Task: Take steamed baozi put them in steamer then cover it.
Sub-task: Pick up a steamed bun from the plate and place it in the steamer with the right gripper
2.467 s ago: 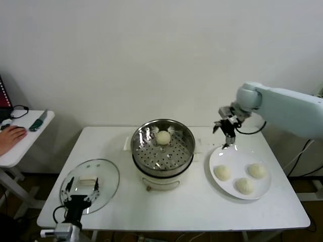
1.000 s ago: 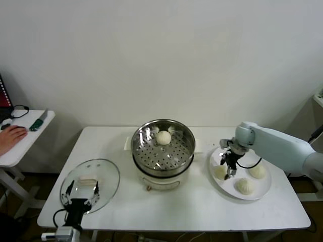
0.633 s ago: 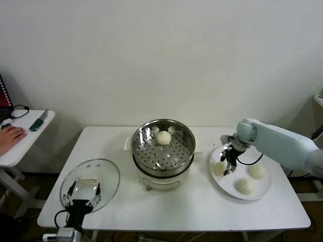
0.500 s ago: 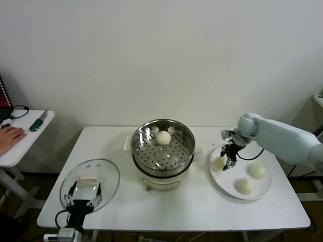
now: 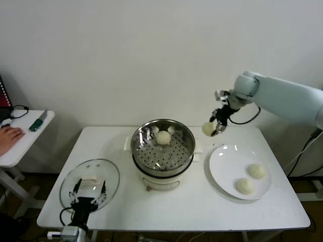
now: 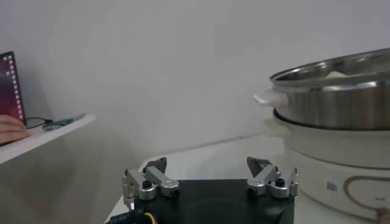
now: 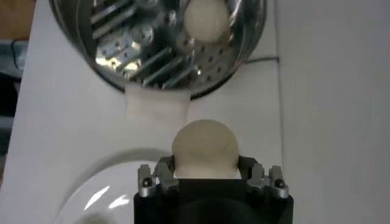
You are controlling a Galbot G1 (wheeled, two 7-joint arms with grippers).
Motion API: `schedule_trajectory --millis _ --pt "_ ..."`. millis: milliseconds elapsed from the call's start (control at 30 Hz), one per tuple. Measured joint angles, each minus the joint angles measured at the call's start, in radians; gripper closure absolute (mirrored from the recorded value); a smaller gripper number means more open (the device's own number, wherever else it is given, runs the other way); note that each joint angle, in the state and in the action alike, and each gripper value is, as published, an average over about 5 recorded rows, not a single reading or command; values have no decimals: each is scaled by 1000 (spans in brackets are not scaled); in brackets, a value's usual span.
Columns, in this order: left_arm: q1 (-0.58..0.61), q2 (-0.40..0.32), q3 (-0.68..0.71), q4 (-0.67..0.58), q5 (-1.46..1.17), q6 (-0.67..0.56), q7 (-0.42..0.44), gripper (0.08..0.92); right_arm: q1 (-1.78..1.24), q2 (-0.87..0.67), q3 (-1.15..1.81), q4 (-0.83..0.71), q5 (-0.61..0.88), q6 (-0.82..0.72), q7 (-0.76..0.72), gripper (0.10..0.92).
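Observation:
My right gripper is shut on a cream-white baozi, held in the air right of the steamer and above the table's far side. One baozi lies on the steamer's perforated floor at the back. Two more baozi rest on the white plate. The glass cover lies flat at the table's front left. My left gripper hovers open over the cover's near edge, empty.
A white side table stands at the left with a person's hand, a green tool and a cable on it. The steamer's white pot base rises close beside my left gripper.
My right gripper closed on a baozi on the plate, then lifted it up and back toward the steamer's right side. Two baozi stay on the plate. The left arm barely moved.

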Motion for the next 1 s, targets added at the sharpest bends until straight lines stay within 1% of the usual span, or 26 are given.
schedule_trajectory --millis 233,433,700,1000 --pt "5 0 9 -14 3 3 6 177 30 133 -25 0 104 -31 32 355" --pt "9 0 10 -19 2 2 10 177 17 242 -45 -13 152 -51 58 355" --pt "19 7 8 -25 -4 -1 12 177 -27 350 -80 -19 172 -66 78 353" --pt "20 11 2 -35 -24 6 12 177 -81 417 -104 -38 164 -73 88 348"
